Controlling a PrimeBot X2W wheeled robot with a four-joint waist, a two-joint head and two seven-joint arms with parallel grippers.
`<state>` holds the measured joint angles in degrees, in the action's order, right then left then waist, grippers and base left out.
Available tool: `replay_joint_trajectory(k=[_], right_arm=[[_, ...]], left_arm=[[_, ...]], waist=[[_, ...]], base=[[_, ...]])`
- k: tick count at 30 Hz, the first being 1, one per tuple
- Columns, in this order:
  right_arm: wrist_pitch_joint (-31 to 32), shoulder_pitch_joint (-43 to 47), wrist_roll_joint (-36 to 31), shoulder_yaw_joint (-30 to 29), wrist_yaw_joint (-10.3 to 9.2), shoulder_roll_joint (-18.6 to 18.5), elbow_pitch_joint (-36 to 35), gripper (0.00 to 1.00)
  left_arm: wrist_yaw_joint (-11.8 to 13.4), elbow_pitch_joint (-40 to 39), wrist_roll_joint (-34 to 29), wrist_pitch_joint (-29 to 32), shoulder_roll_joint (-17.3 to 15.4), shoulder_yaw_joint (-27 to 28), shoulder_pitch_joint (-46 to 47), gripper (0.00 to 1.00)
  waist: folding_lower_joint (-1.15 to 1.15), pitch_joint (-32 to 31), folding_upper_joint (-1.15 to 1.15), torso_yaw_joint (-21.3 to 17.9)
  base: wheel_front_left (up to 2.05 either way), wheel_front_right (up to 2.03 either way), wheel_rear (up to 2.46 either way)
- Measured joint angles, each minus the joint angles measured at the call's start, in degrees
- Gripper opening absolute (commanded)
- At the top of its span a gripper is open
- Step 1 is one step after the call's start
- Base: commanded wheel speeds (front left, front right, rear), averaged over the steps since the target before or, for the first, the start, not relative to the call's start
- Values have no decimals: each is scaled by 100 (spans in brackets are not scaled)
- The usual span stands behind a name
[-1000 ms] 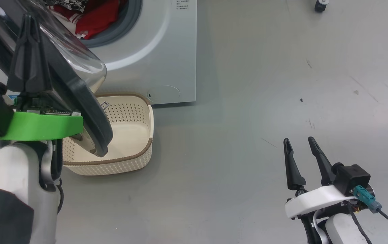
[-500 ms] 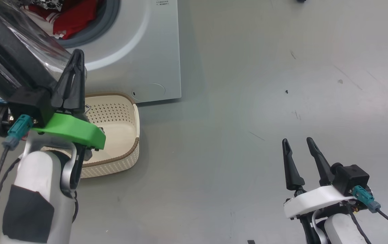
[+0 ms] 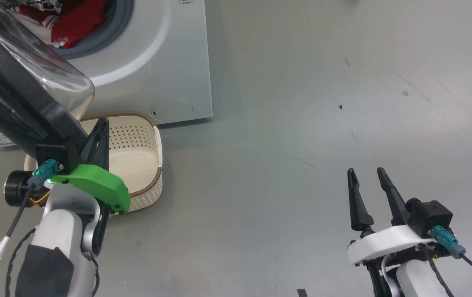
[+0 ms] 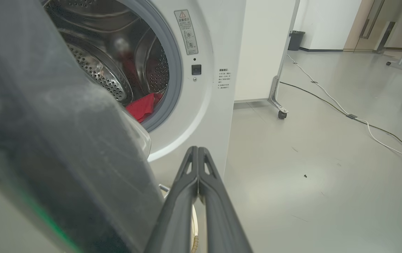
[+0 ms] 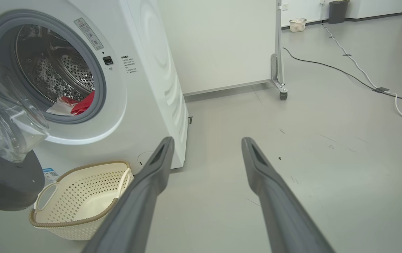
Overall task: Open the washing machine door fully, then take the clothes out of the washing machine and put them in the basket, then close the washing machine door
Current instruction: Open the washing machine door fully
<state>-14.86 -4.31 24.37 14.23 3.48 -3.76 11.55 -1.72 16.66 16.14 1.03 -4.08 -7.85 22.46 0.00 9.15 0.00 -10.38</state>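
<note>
The washing machine point(image 3: 170, 62) stands at the upper left, and its door point(image 3: 21, 103) hangs open to the left with the clear glass bowl facing the machine. The red and white clothes point(image 3: 75, 20) lie inside the drum, also seen as red clothes point(image 4: 143, 107) and clothes point(image 5: 85, 103). My left gripper point(image 3: 103, 123) is shut on nothing, just below the door's black rim and over the basket point(image 3: 158, 144); I cannot tell whether it touches the door. My right gripper point(image 3: 366, 170) stands open over bare floor at the lower right, far from the machine. The basket point(image 5: 71, 228) holds nothing.
A wheeled partition leg point(image 5: 281, 88) stands right of the washing machine point(image 5: 144, 88). A cable point(image 5: 362, 82) runs across the floor beyond it. A dark bin point(image 5: 337, 10) and a small pale basket point(image 5: 297, 24) sit by the far wall. Grey floor spreads to the right.
My shut left gripper has come down from high against the door to its lower rim above the basket. The head camera shifted, sliding the machine left. The right gripper has not moved.
</note>
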Motion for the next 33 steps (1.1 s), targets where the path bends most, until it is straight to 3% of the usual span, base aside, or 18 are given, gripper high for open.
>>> replay_joint_trajectory(k=[19, 33], right_arm=[[0, 0, -33, -97, 58, 34, 54, 100], [0, 4, -87, -233, 96, 52, 104, 100]], left_arm=[[91, 614, 33, -123, 70, 137, 119, 0], [89, 938, 51, -372, 151, 51, 238, 0]], waist=[[0, 62, 0, 4], [0, 34, 0, 272]], base=[[0, 0, 0], [0, 0, 0]])
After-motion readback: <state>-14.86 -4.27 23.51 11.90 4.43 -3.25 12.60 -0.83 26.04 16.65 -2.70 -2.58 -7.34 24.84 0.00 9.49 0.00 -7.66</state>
